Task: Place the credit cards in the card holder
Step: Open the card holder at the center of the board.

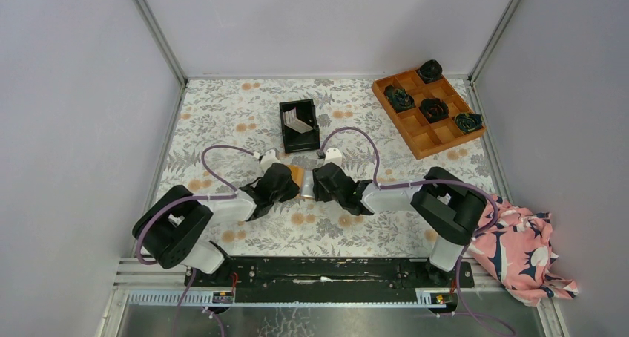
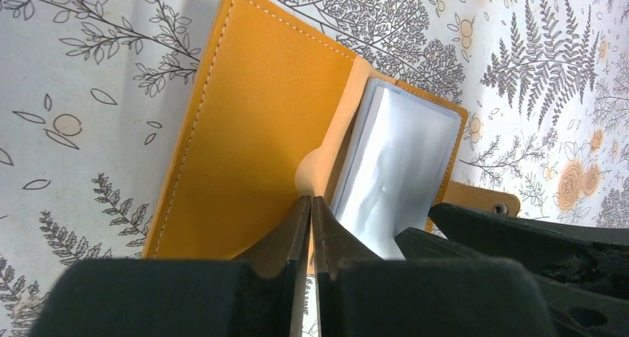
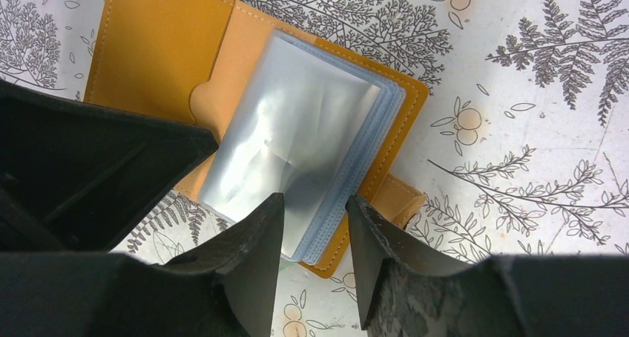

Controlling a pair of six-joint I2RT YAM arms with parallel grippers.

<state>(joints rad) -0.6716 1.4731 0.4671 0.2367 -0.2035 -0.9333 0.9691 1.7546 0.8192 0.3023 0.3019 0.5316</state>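
Observation:
The card holder lies open on the floral table between my two grippers, orange-tan with a stack of clear blue-edged sleeves inside. My left gripper is shut over the holder's spine, at the pocket notch. My right gripper is open, and its fingers straddle the near corner of the sleeve stack. In the top view the left gripper and right gripper face each other over the holder. The credit cards, pale and thin, lean inside the black bin behind.
The black bin stands just beyond the grippers. An orange compartment tray with dark rosettes sits at the back right. A pink floral cloth lies at the right near the right arm's base. Grey walls enclose the table.

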